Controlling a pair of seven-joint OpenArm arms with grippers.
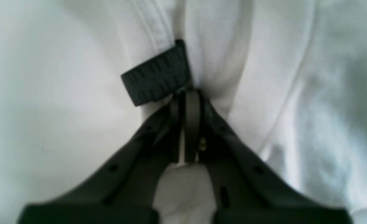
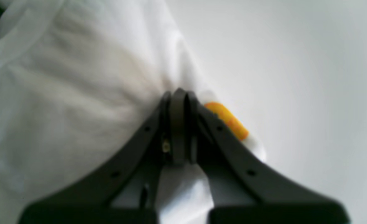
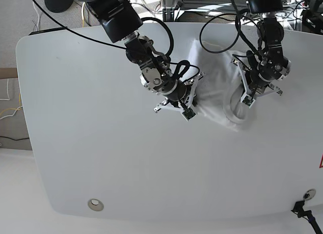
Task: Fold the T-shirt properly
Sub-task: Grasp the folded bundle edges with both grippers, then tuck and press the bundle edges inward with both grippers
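Observation:
The white T-shirt (image 3: 217,95) lies bunched up on the table between my two arms. In the left wrist view my left gripper (image 1: 188,93) is shut on a pinch of the T-shirt (image 1: 264,77), right beside its black neck label (image 1: 157,76). My right gripper (image 2: 178,93) is shut on an edge of the T-shirt (image 2: 77,93), next to a small yellow patch (image 2: 227,119). In the base view the left gripper (image 3: 246,100) holds the cloth's right side and the right gripper (image 3: 189,110) its left side. The front print is hidden.
The white table (image 3: 101,143) stretches wide to the left and front of the shirt. A round metal grommet (image 3: 94,204) sits near the front left edge. Black cables (image 3: 217,27) loop over the table's back behind the arms.

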